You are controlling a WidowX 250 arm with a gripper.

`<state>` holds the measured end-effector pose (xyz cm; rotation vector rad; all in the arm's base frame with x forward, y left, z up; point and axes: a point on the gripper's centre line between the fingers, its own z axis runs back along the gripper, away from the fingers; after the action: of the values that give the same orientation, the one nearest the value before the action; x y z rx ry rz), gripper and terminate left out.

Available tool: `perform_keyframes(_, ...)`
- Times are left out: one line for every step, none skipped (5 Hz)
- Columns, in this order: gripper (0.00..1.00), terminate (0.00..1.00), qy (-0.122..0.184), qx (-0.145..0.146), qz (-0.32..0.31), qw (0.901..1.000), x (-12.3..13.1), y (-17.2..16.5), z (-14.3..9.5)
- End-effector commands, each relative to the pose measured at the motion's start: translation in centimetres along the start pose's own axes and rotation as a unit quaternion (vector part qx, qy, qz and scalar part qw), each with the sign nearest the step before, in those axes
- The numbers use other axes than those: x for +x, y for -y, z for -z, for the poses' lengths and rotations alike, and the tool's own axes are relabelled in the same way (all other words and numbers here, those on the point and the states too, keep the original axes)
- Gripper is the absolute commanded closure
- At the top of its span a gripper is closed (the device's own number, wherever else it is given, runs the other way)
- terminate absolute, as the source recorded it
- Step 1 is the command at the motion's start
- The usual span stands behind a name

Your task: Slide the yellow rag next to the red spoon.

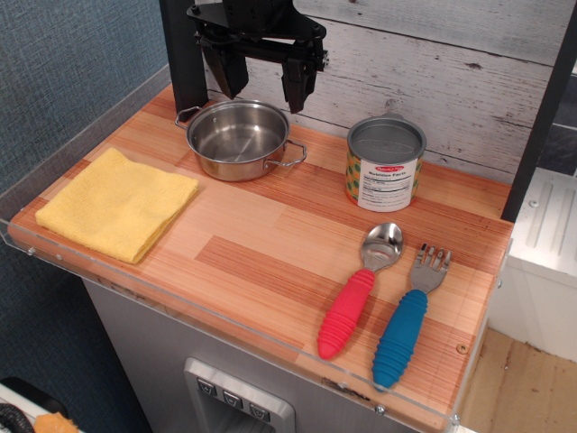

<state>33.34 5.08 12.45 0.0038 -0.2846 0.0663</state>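
The yellow rag (117, 204) lies flat and folded at the left end of the wooden counter (261, 234). The red spoon (358, 290) lies at the front right, metal bowl pointing away, red ribbed handle toward the front edge. My gripper (263, 83) hangs open and empty at the back of the counter, above the steel pot (239, 138). It is well clear of both the rag and the spoon.
A blue-handled fork (410, 316) lies just right of the spoon. A tin can (385, 163) stands at the back right. A clear raised lip runs along the counter's front and left edges. A black post stands at the back left.
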Motion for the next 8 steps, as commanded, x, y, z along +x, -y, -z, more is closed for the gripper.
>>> perform_keyframes(0.0,0.0,0.0,0.0,0.0,1.0,0.0,0.0,0.0)
perform_keyframes(0.0,0.0,-0.002,0.012,-0.005,0.9999,-1.0,-2.2,0.5)
perform_keyframes(0.0,0.0,-0.001,0.037,-0.014,0.9992,-2.0,-4.7,0.9)
perform_keyframes(0.0,0.0,-0.008,0.053,-0.015,0.9985,-3.6,-7.3,0.9)
perform_keyframes(0.0,0.0,-0.041,0.064,-0.002,0.9971,-5.4,-9.4,1.6)
perform_keyframes(1.0,0.0,-0.05,0.054,0.004,0.9972,-6.7,-11.3,2.2)
perform_keyframes(1.0,0.0,-0.061,0.064,0.001,0.9961,-7.5,-12.5,3.2)
perform_keyframes(1.0,0.0,-0.061,0.069,0.011,0.9957,-7.8,-13.5,4.9)
